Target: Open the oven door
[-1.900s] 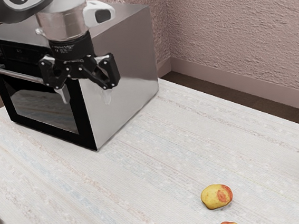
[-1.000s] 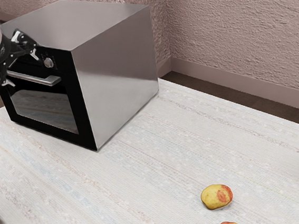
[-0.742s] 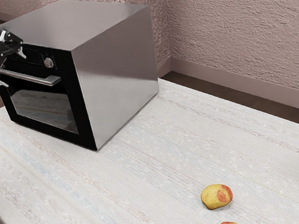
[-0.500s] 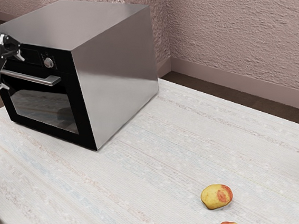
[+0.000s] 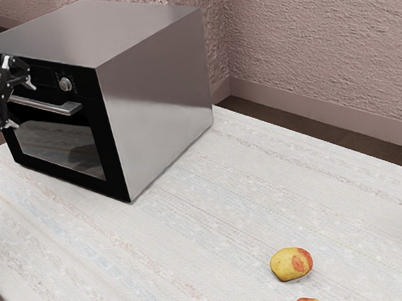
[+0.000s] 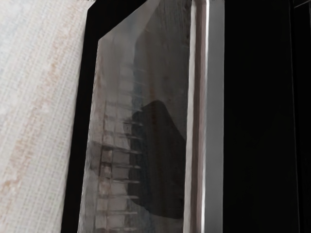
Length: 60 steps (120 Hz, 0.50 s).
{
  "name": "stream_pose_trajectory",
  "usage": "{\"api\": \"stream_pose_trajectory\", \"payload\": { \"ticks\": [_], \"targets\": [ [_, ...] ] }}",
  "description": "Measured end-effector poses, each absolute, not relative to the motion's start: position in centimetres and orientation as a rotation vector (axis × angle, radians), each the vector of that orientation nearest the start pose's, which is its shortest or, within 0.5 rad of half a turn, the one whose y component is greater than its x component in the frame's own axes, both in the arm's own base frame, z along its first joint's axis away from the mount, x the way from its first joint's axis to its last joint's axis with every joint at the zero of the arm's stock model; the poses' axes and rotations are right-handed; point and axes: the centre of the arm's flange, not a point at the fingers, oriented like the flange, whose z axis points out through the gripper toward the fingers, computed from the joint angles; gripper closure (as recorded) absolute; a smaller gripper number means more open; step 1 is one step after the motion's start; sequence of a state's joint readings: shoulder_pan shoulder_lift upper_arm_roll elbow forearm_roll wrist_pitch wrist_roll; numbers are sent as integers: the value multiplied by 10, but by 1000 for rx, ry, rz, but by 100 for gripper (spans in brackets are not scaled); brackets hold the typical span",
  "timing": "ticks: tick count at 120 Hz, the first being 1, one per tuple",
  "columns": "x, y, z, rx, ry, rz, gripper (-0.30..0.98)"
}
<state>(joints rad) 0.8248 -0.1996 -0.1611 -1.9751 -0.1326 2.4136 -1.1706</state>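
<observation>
At nine o'clock in the exterior view, the gripper (image 5: 22, 103) hangs with fingers released (tips plainly parted) at the handle (image 5: 57, 107), the closed oven door (image 5: 115, 174) lying toward its four o'clock.

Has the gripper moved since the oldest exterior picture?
Yes, the gripper has moved toward the exterior view's left: it overlapped the oven's side panel then and is clear of it now, by the door handle.
</observation>
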Motion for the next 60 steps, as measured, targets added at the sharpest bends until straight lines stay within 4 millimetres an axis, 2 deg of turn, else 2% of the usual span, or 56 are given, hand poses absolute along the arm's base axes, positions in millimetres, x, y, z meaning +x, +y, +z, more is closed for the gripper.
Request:
{"api": "stream_pose_trajectory", "payload": {
  "ticks": [18,46,52,60],
  "targets": [
    [439,336,613,1606,2270,835,0],
    [432,339,597,1582,2298,817,0],
    [429,336,594,1581,2302,816,0],
    [415,320,586,1590,2307,820,0]
  ]
}}
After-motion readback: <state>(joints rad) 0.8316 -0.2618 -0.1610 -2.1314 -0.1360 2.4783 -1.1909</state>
